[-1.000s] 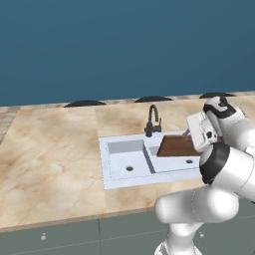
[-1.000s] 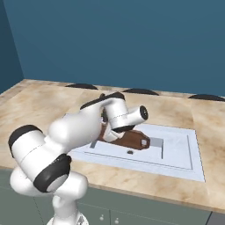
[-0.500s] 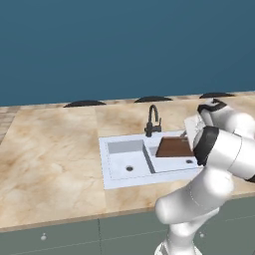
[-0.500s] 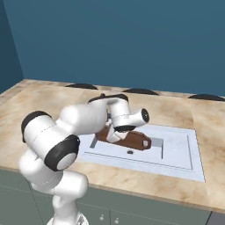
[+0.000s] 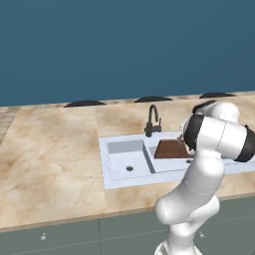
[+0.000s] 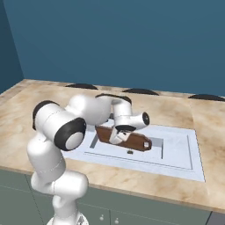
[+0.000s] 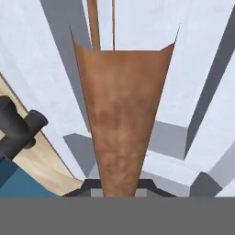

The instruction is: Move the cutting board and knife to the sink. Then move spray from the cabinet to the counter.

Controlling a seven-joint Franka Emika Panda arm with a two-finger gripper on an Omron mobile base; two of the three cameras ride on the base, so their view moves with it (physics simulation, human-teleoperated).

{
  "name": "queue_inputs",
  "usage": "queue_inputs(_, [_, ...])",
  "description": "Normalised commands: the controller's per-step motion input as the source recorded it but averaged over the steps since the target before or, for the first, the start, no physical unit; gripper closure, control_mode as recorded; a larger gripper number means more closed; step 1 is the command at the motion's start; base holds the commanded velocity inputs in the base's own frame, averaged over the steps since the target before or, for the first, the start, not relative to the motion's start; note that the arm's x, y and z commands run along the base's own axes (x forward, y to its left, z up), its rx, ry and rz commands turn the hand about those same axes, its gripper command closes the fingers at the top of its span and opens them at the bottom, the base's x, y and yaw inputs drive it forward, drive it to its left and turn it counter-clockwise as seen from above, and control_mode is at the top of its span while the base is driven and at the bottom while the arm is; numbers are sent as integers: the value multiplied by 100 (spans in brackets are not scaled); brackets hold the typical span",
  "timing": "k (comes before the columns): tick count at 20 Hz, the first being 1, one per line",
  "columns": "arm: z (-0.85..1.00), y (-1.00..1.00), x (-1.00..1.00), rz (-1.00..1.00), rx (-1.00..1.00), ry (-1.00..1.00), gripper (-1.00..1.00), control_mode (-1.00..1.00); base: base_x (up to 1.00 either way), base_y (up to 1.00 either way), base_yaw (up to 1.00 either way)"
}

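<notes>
I hold the dark brown rectangular wooden cutting board (image 6: 125, 138) over the white double-basin sink (image 6: 180, 151). In the hand view this board (image 7: 120, 114) runs from between my fingers straight away from the camera, wide at the far end and narrow at the near end, and my jaws are closed on it partway along its length with only the thickness of the board between them. My gripper (image 6: 117, 134) is seen in the right base view at the left part of the board, under my white wrist, but the fingertips themselves are too small to make out there.

The board is tilted: in the right base view its left end is higher and its right end goes down into the basin. In the left base view the board (image 5: 172, 149) lies inside the right basin, just right of the divider between the two basins, and my forearm covers its right end.

The black curved faucet (image 5: 152, 121) stands behind the sink, near the board. The sink is set in the beige-tan veined marble counter (image 5: 55, 159).
</notes>
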Motion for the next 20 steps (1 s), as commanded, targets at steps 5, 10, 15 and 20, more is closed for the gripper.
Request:
queue_inputs(5, [-31, -6, 28, 5, 0, -6, 100, -100, 0, 0, 0])
queue_inputs(10, [-29, -2, 26, 8, 0, -5, 100, -100, 0, 0, 0])
queue_inputs(15, [-25, 0, 25, 6, 0, -1, 100, -100, 0, 0, 0])
queue_inputs(20, [-27, 0, 3, 4, 0, -7, 100, -100, 0, 0, 0])
